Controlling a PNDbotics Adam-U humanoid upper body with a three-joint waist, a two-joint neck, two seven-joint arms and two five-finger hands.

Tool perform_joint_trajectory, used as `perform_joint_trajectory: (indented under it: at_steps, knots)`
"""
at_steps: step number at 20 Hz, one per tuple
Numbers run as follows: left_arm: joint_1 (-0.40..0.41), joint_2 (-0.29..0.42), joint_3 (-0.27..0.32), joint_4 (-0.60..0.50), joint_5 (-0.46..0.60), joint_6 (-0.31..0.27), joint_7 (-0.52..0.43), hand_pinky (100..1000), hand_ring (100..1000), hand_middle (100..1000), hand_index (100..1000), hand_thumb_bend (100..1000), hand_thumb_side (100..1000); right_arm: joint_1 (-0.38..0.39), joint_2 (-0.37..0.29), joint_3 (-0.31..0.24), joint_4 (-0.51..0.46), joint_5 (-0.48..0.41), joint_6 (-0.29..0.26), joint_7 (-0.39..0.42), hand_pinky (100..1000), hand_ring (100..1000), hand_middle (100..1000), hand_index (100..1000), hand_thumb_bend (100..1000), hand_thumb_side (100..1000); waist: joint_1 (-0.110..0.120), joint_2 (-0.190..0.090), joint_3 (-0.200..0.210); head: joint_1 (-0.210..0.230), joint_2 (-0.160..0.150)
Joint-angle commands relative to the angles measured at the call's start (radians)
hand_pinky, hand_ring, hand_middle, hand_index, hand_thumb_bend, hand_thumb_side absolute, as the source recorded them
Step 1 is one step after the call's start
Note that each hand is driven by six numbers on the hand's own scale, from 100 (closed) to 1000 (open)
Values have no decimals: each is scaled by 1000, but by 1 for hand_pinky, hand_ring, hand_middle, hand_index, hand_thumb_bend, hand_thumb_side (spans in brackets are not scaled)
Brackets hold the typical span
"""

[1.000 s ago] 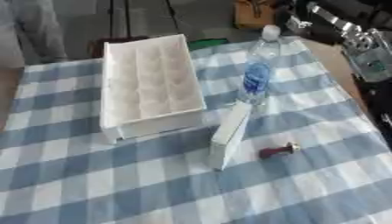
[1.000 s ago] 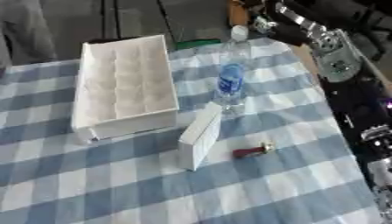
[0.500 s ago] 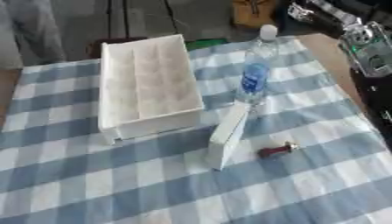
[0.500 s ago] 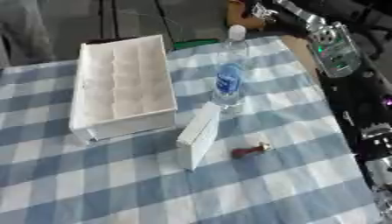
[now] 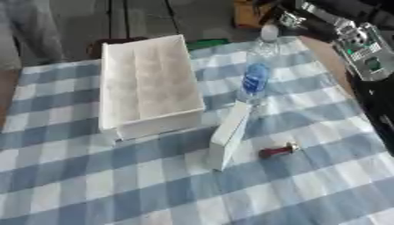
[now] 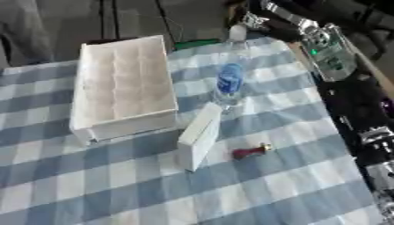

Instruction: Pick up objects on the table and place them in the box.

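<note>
An open white box with a padded bottom lies at the back left of the checked cloth. A clear water bottle with a blue label stands to its right. In front of the bottle, a slim white carton stands on its edge near the box's front right corner. A small dark red object lies right of the carton. My right hand hangs at the top, just behind and right of the bottle's cap; its forearm runs off to the right. I cannot tell whether it touches the bottle.
The blue and white checked cloth covers the table; its front third holds nothing. Black arm parts fill the right edge. Dark floor and a brown item lie beyond the table's far edge.
My right arm has swung left along the top edge, bringing its hand close to the bottle's cap. The objects on the cloth have not moved.
</note>
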Motion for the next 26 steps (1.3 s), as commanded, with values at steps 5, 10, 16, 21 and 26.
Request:
perform_joint_trajectory:
  at_steps: [5,10,16,21,26]
  knots:
    - [-3,7,3,-16,1,0,-2,530,718,778,878,710,661,-7,1,13,-26,34,-31,17,847,739,868,981,100,928,1,-20,-1,0,1]
    - [-3,6,3,-16,0,0,-2,529,718,778,878,709,662,4,13,18,-6,79,-53,16,850,743,869,980,100,948,1,-19,-2,-1,2]
    - [-3,4,3,-16,-1,-1,-3,529,718,778,878,709,662,13,25,23,12,120,-77,9,851,745,870,979,100,954,3,-18,-4,-1,4]
    - [-3,3,2,-16,-1,-1,-3,529,718,777,878,708,662,17,30,28,19,139,-94,8,852,746,870,976,100,957,4,-18,-5,-1,5]
    - [-3,3,3,-16,-1,-1,-3,529,719,777,878,708,662,23,35,28,34,161,-104,11,835,744,868,973,100,962,4,-18,-5,-1,4]
